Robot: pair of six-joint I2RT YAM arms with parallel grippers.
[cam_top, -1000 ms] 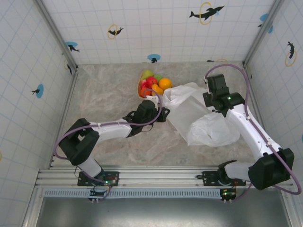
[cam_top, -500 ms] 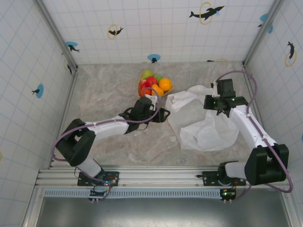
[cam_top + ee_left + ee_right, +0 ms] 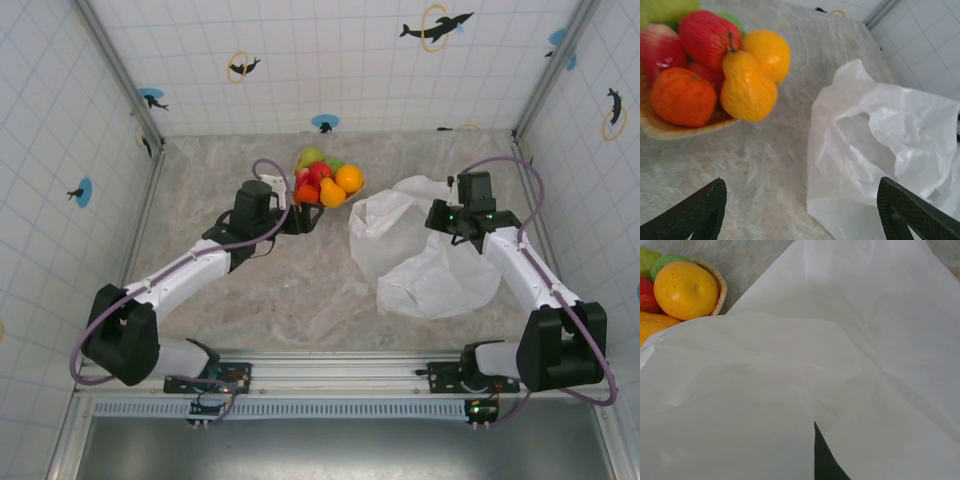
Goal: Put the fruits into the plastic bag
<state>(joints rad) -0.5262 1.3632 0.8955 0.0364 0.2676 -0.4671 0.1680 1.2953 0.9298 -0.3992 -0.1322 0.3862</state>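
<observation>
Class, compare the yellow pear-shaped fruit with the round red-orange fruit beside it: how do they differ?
The yellow pear-shaped fruit narrows to a neck with a dark stem; the round red-orange fruit is a plain ball. The pear is longer, the ball squatter. Both lie side by side on the tan plate.

A: How many fruits [image 3: 321, 173] are there?
B: Seven that I can make out, heaped close together.
A: And the rest?
B: One plate [image 3: 670, 131], one plastic bag [image 3: 432, 272], two arms [image 3: 185, 272].
</observation>
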